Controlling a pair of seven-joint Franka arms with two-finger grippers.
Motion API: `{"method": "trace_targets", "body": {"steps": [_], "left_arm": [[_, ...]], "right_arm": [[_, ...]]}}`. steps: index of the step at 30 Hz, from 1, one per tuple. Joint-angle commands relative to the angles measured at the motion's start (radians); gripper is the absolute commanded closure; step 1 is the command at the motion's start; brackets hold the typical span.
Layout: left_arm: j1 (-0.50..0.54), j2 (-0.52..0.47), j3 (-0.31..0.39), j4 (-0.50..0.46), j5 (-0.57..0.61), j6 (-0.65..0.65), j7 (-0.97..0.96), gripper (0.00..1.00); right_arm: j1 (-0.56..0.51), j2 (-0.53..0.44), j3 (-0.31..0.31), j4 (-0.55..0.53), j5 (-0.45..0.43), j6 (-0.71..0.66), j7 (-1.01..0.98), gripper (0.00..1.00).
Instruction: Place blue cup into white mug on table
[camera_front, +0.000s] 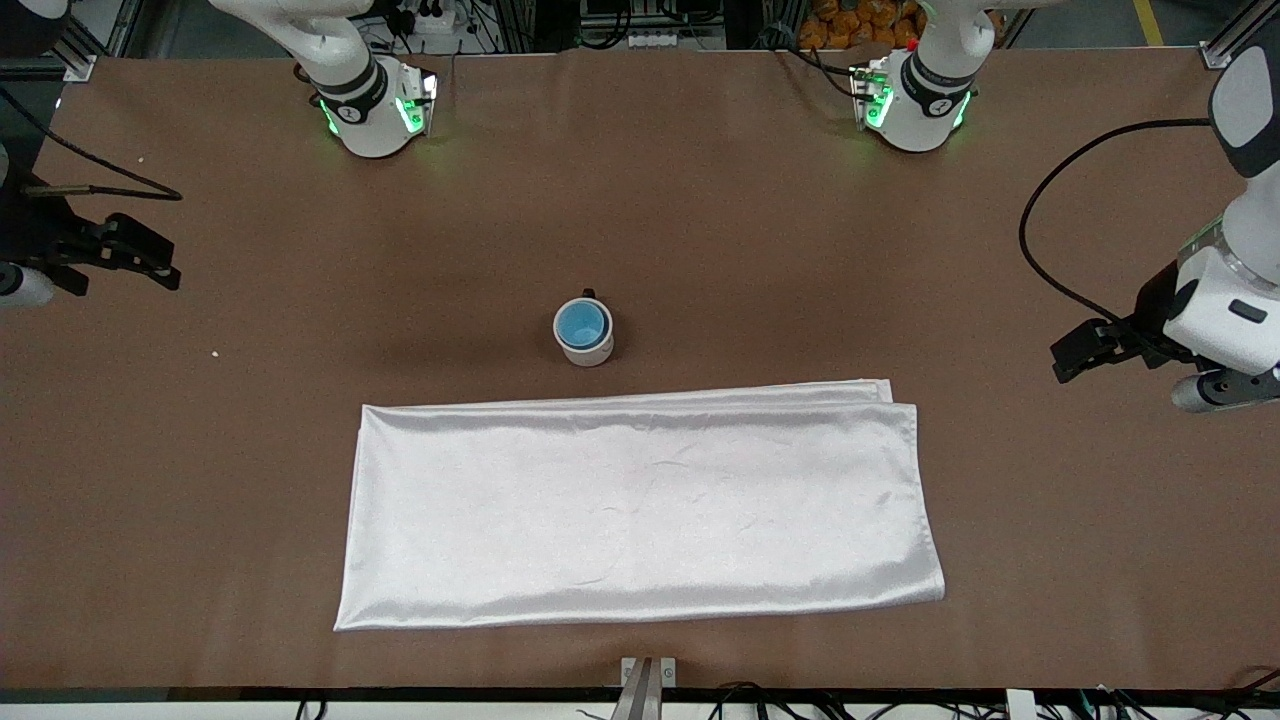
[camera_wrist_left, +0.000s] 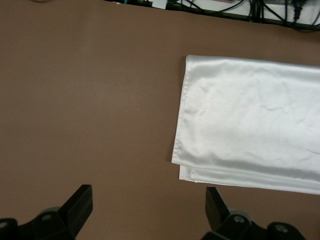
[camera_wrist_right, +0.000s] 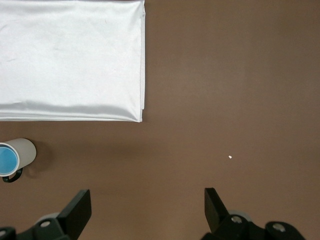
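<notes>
The blue cup (camera_front: 581, 323) sits inside the white mug (camera_front: 592, 350), which stands upright on the brown table (camera_front: 800, 250) near its middle, with its black handle pointing toward the robots' bases. Both also show in the right wrist view, the cup (camera_wrist_right: 7, 160) within the mug (camera_wrist_right: 26, 149). My right gripper (camera_front: 160, 258) is open and empty above the table at the right arm's end; its fingers frame bare table (camera_wrist_right: 147, 202). My left gripper (camera_front: 1078, 350) is open and empty above the left arm's end (camera_wrist_left: 148, 200). Both are well away from the mug.
A shiny white folded cloth (camera_front: 640, 510) lies flat, nearer to the front camera than the mug; it shows in the left wrist view (camera_wrist_left: 255, 120) and the right wrist view (camera_wrist_right: 70, 55). A small white crumb (camera_wrist_right: 230, 157) lies on the table.
</notes>
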Motion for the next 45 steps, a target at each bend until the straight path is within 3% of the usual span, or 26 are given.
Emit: {"method": "trace_targets", "body": {"steps": [1,15,45], "left_arm": [[0.021,-0.068,-0.017,-0.056,-0.039,-0.013,0.051,0.0],[0.028,-0.157,-0.016,-0.118,-0.049,-0.018,0.054,0.0],[0.031,-0.16,-0.008,-0.115,-0.044,-0.02,0.068,0.0]], "right_arm": [[0.003,0.003,0.0,0.028,-0.02,-0.036,-0.005,0.0],[0.003,-0.006,0.001,0.029,-0.014,-0.055,-0.003,0.0],[0.002,-0.018,0.0,0.034,-0.003,-0.041,-0.008,0.0]]}}
